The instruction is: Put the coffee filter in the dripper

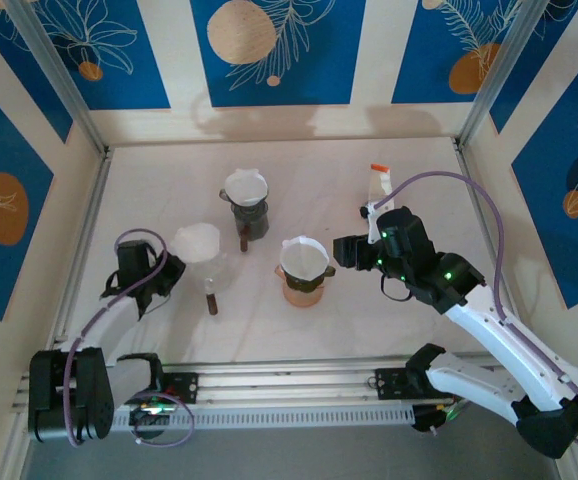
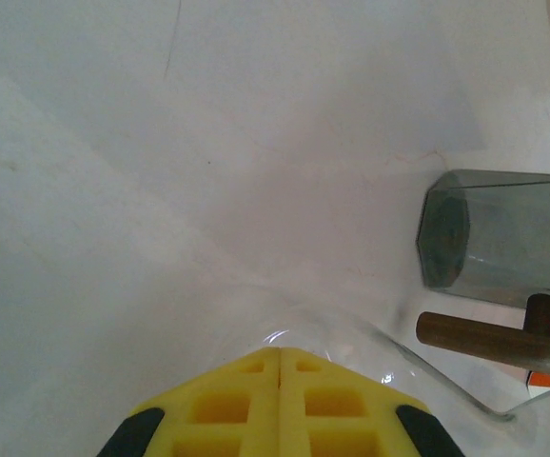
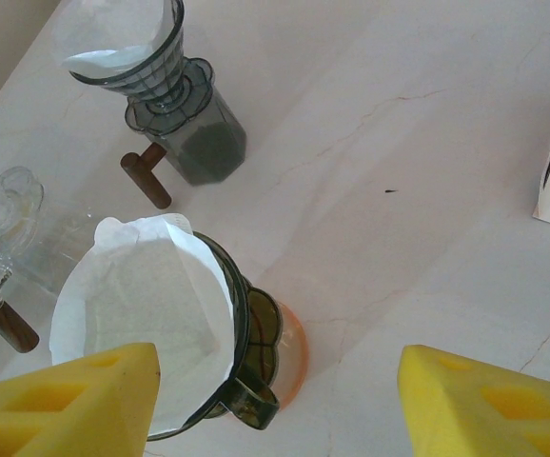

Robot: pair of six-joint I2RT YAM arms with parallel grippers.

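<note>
Count's easy: three drippers on the table (image 1: 159,190), namely a grey dripper (image 1: 249,215), a clear glass dripper (image 1: 216,266) and a carafe dripper (image 3: 242,319) on an orange base. Each one has a white paper cone in it, so three filters. The clear one's filter (image 1: 197,240) sits just beside the left end effector (image 1: 172,268). Its yellow pads are clenched together at the glass rim, and I can't tell if any paper's pinched. The right end effector (image 1: 341,250) is released, jaws wide, with the carafe filter (image 3: 142,305) near its left pad.
</note>
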